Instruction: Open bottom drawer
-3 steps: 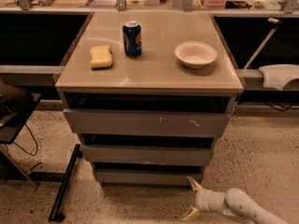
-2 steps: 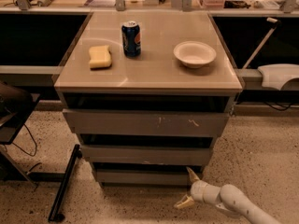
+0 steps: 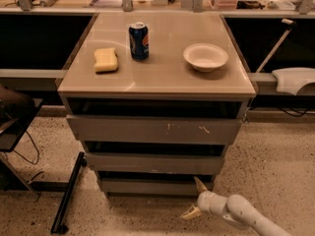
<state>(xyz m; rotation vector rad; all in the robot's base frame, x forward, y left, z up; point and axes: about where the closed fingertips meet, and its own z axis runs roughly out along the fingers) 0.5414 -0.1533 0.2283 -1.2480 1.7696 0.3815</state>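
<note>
The bottom drawer (image 3: 147, 186) is the lowest and narrowest of three grey-brown handleless fronts in a low cabinet. Its flat front stands slightly forward, with a dark gap above it. My gripper (image 3: 195, 198) is low at the drawer's right end, on a white arm coming in from the lower right. Its two pale fingers are spread open. The upper finger (image 3: 200, 184) touches or nearly touches the drawer's top right edge. The lower finger (image 3: 189, 212) hangs in front of the panel, near the floor.
The middle drawer (image 3: 155, 163) and the scratched top drawer (image 3: 155, 130) sit above. On the cabinet top (image 3: 162, 77) are a yellow sponge (image 3: 106, 60), a blue soda can (image 3: 139, 41) and a white bowl (image 3: 205, 57). A black bar (image 3: 67, 194) lies on the speckled floor at left.
My gripper has moved left from the lower right, closing in on the right end of the bottom drawer. The drawers and the things on top have not moved.
</note>
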